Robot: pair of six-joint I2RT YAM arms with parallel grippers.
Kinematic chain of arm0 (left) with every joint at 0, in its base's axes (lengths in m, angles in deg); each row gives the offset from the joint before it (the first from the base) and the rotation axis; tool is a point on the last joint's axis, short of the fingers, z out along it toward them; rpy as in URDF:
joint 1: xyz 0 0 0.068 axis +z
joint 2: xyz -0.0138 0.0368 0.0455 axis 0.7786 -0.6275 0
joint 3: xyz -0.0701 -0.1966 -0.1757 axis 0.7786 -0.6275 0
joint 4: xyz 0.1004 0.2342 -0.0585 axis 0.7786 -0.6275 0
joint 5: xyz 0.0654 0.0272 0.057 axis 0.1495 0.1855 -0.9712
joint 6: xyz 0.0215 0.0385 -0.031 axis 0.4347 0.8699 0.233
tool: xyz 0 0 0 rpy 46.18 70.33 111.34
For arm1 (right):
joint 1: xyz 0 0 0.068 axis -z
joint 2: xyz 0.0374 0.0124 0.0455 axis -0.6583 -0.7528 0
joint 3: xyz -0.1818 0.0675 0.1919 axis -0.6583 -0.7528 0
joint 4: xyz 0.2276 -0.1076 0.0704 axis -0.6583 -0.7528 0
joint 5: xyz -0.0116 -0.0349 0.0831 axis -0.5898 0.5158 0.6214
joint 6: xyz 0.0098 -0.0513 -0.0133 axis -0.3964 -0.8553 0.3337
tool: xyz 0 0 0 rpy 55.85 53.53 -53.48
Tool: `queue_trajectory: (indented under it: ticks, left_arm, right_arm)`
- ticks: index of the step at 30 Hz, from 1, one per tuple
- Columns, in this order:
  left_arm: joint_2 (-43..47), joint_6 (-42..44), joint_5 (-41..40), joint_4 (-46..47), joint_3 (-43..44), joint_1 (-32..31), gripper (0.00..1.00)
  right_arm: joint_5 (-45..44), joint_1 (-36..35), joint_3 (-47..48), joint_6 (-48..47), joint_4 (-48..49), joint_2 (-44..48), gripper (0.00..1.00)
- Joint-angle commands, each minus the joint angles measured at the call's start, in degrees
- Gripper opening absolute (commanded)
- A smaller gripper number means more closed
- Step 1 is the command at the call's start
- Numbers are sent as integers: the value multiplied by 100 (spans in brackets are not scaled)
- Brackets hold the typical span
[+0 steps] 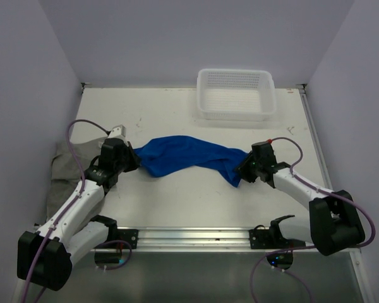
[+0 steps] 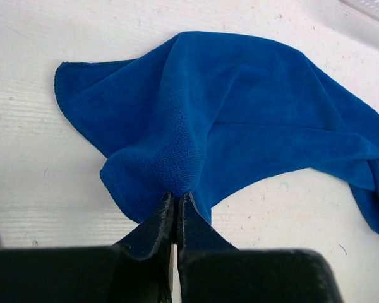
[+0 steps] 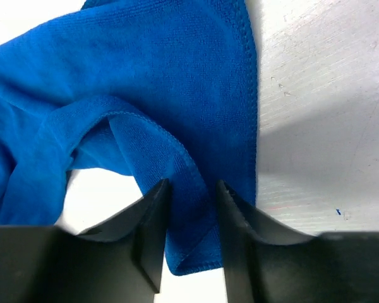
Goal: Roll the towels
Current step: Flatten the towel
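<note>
The bright blue towel (image 1: 186,154) lies crumpled and stretched across the middle of the table between my two grippers. My left gripper (image 1: 134,159) is shut on its left end; in the left wrist view the jaws (image 2: 177,196) pinch a bunched fold of the blue towel (image 2: 240,113). My right gripper (image 1: 242,170) is at the towel's right end. In the right wrist view its fingers (image 3: 192,184) stand apart with a hemmed corner of the blue towel (image 3: 145,82) lying loosely between them. The grey towel (image 1: 66,167) lies crumpled at the left edge, partly under my left arm.
A white perforated basket (image 1: 235,93) stands at the back right of the table. Side walls close in on the table's left and right. A metal rail (image 1: 189,237) runs along the near edge between the arm bases.
</note>
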State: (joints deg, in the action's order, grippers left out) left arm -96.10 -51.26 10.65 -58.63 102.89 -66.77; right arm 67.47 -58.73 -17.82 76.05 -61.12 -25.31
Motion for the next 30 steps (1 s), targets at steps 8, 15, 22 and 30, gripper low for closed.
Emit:
queue_trajectory:
  ticks: [8,15,22,30]
  left_arm:
    - [-1,-48,97,299,-60,35,0]
    - [-317,-30,106,440,-16,35,1]
    - [-889,172,422,589,159,35,21]
    - [-1197,278,774,598,283,26,60]
  right_arm:
    - [-381,33,362,-398,-523,347,0]
    - [-847,25,819,-1039,-1288,804,0]
    - [-1382,34,1443,-1734,-2078,1050,0]
    - [-1577,60,2041,-2253,-2501,902,0]
